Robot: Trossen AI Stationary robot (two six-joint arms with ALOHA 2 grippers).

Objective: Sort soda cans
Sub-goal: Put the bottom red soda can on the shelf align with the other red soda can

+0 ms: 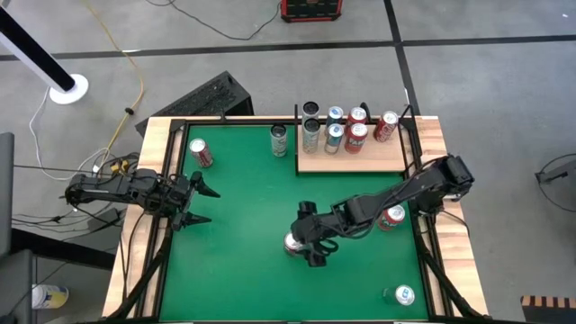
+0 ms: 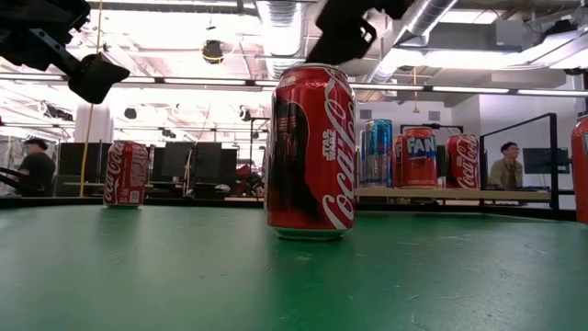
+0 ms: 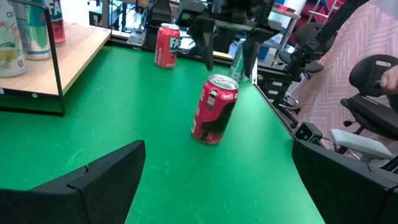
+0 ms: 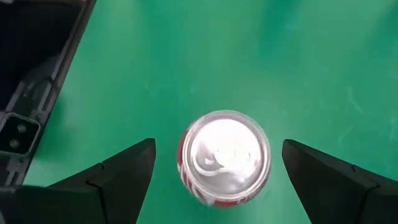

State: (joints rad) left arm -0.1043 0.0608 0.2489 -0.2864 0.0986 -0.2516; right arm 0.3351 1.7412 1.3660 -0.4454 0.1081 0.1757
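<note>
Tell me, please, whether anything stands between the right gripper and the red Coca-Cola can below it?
Nothing visible does. The right gripper hangs open directly above the red Coca-Cola can, one finger on each side of its silver top, with only bare green mat around it.

can (image 1: pixel 294 241) mid-table, cans (image 1: pixel 346 129) on board (image 1: pixel 351 158)
</note>
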